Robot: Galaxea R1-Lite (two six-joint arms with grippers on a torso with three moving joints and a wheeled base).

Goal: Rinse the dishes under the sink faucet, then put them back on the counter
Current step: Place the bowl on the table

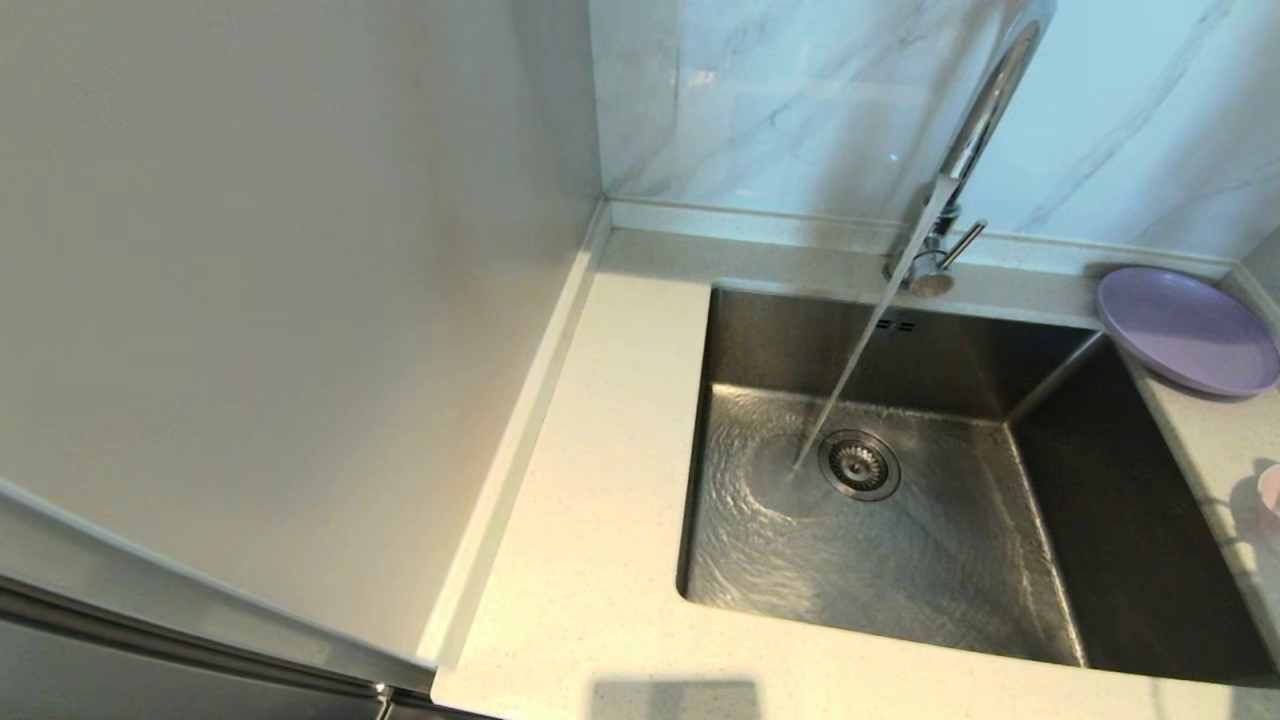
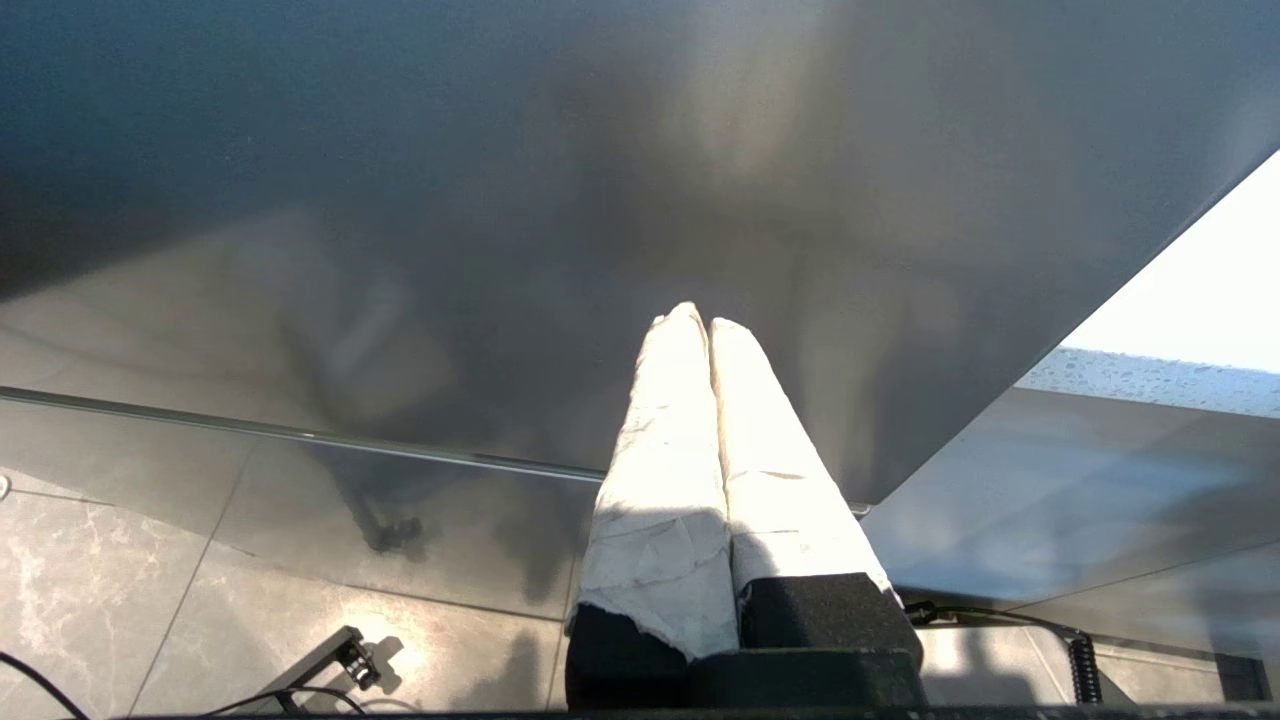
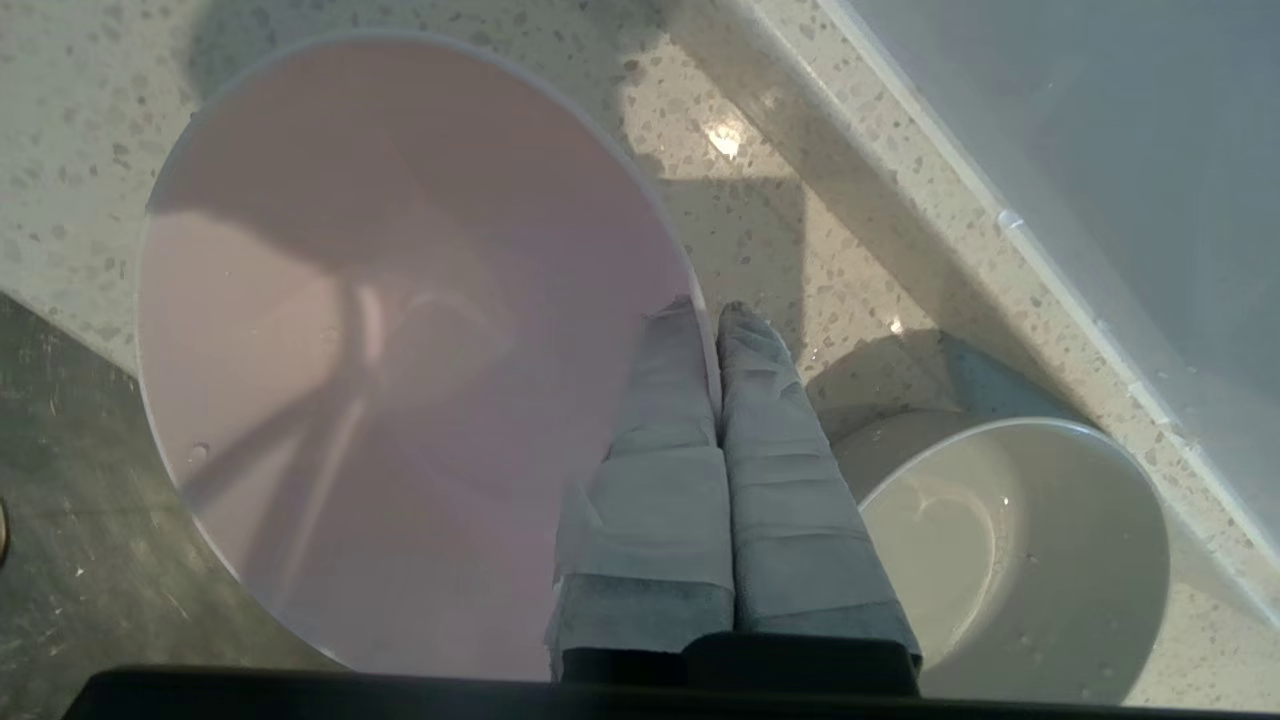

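Observation:
The chrome sink faucet is running; a stream of water falls into the steel sink beside the drain. On the counter at the back right lies the lavender plate. Only a sliver of the pale pink dish shows at the head view's right edge. In the right wrist view the pink dish rests on the speckled counter, and my right gripper is shut on its rim, one finger inside and one outside. My left gripper is shut and empty, parked low.
A grey-white bowl stands on the counter right beside the pink dish and my right gripper. The raised edge strip runs close behind it. A tall pale side panel borders the counter's left.

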